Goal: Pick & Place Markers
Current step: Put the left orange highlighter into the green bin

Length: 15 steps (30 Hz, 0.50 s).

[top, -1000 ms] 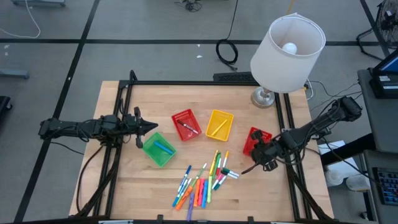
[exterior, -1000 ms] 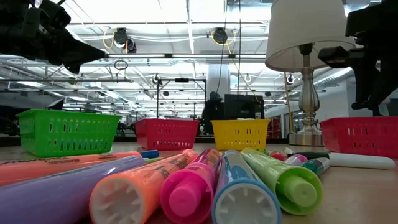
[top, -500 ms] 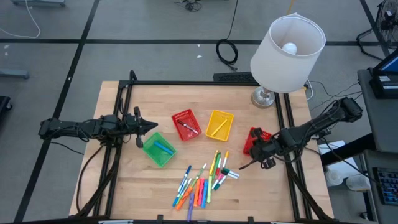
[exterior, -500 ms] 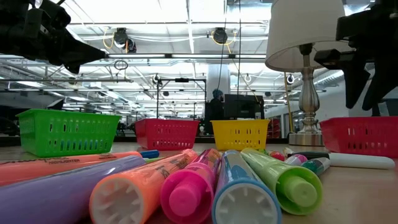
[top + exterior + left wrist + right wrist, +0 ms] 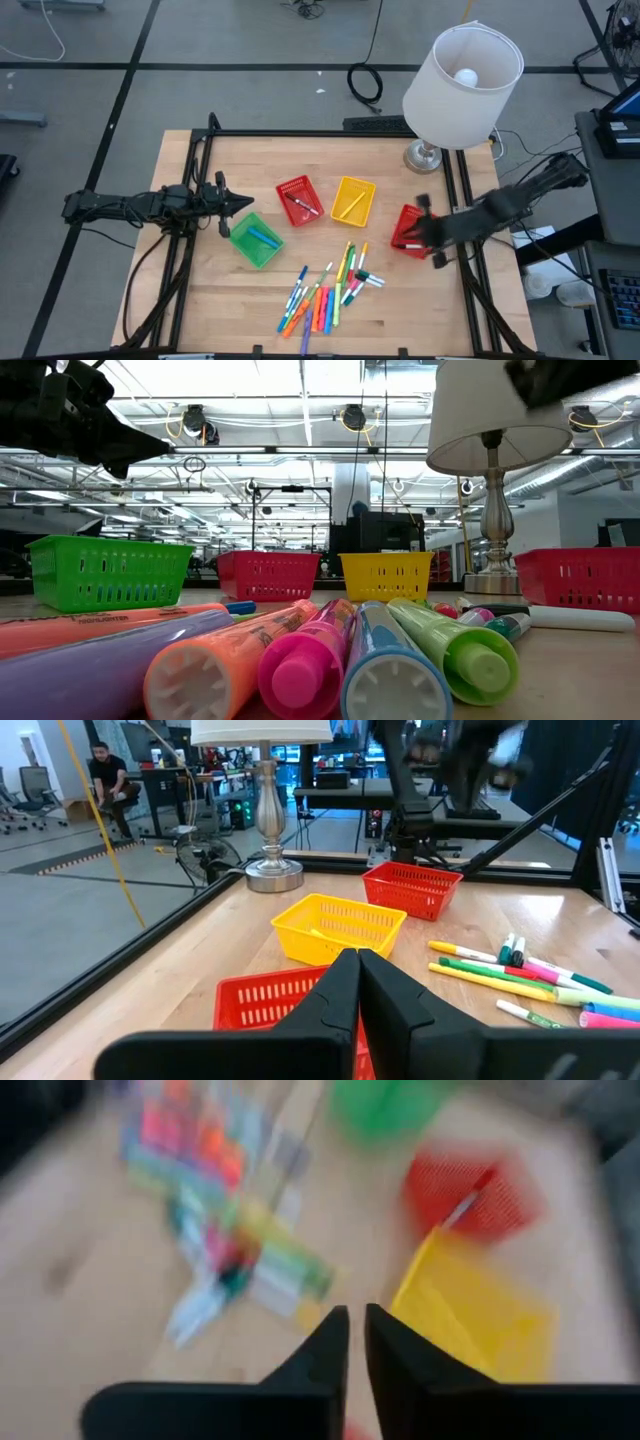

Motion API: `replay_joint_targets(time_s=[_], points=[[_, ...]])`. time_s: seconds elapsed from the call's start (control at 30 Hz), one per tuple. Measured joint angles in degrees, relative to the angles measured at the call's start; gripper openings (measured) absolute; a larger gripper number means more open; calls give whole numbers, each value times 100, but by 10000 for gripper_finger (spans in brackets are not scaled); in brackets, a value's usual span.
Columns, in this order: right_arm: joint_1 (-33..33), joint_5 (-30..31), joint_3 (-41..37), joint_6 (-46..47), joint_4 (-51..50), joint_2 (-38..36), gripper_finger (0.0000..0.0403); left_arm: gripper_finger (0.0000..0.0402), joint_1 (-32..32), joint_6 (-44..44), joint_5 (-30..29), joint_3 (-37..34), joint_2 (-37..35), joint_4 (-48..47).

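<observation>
Several markers point(image 5: 325, 290) lie in a loose pile on the near middle of the table, close up in the low view point(image 5: 330, 660). One blue marker lies in the green basket point(image 5: 255, 242). Single markers also lie in the left red basket point(image 5: 299, 200) and the yellow basket point(image 5: 353, 200). My right gripper point(image 5: 415, 233) hangs blurred above the right red basket point(image 5: 403, 222); its fingers point(image 5: 357, 1330) are shut on nothing and point toward the pile. My left gripper point(image 5: 240, 203) waits shut, above the table, beside the green basket's far left corner.
A table lamp with a white shade point(image 5: 462, 75) stands on the far right corner, its metal base point(image 5: 425, 157) just beyond the right red basket. The four baskets sit in a row across the table's middle. Bare wood lies along the far edge and near left.
My right gripper has risen from low above the table beside the pile's right end. It has swung toward the right and far edges, over the right red basket, moving fast enough to blur. The markers and baskets have stayed where they were.
</observation>
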State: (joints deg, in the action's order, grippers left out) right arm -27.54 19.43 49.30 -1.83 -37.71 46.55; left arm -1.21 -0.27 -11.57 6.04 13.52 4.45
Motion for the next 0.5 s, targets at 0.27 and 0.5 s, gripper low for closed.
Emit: replay_joint_targets(time_s=[0.27, 0.5], points=[[-58, 766, -480, 299, 1084, -2494, 1, 19, 0, 12, -48, 0, 0, 0], [-55, 1030, -1597, 427, 1614, -3519, 0, 19, 0, -55, -50, 0, 0, -43]])
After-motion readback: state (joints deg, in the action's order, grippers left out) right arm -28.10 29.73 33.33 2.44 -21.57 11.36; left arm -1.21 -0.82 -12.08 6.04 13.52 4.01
